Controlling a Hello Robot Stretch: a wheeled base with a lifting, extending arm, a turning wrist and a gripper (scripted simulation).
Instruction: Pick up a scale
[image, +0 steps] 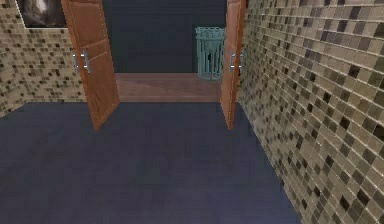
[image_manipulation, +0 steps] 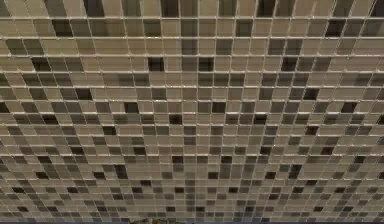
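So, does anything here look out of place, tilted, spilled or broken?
Nothing stands out. The wooden doors stand open, the ribbed greenish bin beyond them stands upright, the dark floor shows no spill, and the tiled wall in the arm side view looks whole.

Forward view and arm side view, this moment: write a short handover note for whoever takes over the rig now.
Gripper: nothing to report from these pictures.
Things: the scale is yet to be located. Ahead, open wooden doors frame a doorway, and a teal slatted bin stands beyond it on the forward view's right. A mosaic-tiled wall lies close on the arm side.
Done: no step of the pick-up is confirmed.
Left: find the scale, drive up to it, pick it up.
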